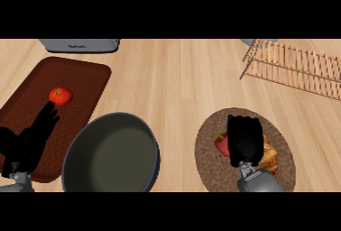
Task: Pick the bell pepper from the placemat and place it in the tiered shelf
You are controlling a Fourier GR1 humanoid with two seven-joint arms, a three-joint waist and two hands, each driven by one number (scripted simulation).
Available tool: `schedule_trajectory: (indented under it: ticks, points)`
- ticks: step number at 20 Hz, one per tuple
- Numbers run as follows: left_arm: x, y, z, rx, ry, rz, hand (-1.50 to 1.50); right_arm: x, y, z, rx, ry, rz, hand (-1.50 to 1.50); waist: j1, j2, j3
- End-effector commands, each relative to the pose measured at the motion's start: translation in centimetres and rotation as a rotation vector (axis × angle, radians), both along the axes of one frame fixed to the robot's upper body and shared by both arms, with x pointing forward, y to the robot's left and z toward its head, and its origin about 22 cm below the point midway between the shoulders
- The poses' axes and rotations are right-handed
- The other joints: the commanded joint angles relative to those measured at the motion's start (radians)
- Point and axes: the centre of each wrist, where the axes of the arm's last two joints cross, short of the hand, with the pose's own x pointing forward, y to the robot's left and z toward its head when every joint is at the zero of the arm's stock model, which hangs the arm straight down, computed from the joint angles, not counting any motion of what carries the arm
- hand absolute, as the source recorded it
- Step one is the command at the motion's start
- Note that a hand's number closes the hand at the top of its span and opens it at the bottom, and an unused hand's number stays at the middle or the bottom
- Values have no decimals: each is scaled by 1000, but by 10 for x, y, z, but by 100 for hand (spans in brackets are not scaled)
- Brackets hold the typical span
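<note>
At the far left the robot's left hand [26,142] lay open over a dark brown rectangular mat [80,76], near the view's lower left edge. Its fingers were straight and pointed up the mat. A red tomato [61,96] sat on that mat just beyond the fingertips; whether they touched it could not be told. Above the mat, at the top edge, stood a grey toaster [80,45], only partly in view.

Just right of the mat, a dark frying pan [112,155] rested on the light wooden counter [180,81]. Its rim overlapped the mat's lower right corner, and nothing lay in it.

Farther right lay a woven round placemat [212,167], well apart from the pan. The red bell pepper [220,143] was on this placemat, left of its middle, with its green stem toward the top. The right hand [244,137] was over the placemat's centre with its back toward the camera, and the grey forearm came in from below. The pepper showed along the hand's left side and the hand covered part of it, so only a red sliver was in view. Whether the hand was open or closed on the pepper could not be told. On the hand's other side, also on the placemat and partly hidden, was a golden-brown pastry [270,155].

At the upper right stood the wooden tiered shelf [300,67], slatted and tilted across the corner. It was well apart from the placemat, the pepper and the right hand.
</note>
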Motion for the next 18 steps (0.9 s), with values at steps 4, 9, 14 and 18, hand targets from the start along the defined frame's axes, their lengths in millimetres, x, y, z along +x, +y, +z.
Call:
schedule_trajectory:
  ticks: [4,9,14,18]
  points:
    - [-9,8,4,5,1,-1,0,-27,3,15,-25,-146,58,150,-4,11,8]
    - [-4,5,8,6,-7,7,0,17,-65,57,286,-24,154,150,-3,12,9]
    - [0,10,9,-1,11,11,0,26,-110,99,396,-27,179,150,-5,11,8]
    - [0,4,3,-7,-4,7,0,4,-144,138,452,-99,154,150,-14,10,7]
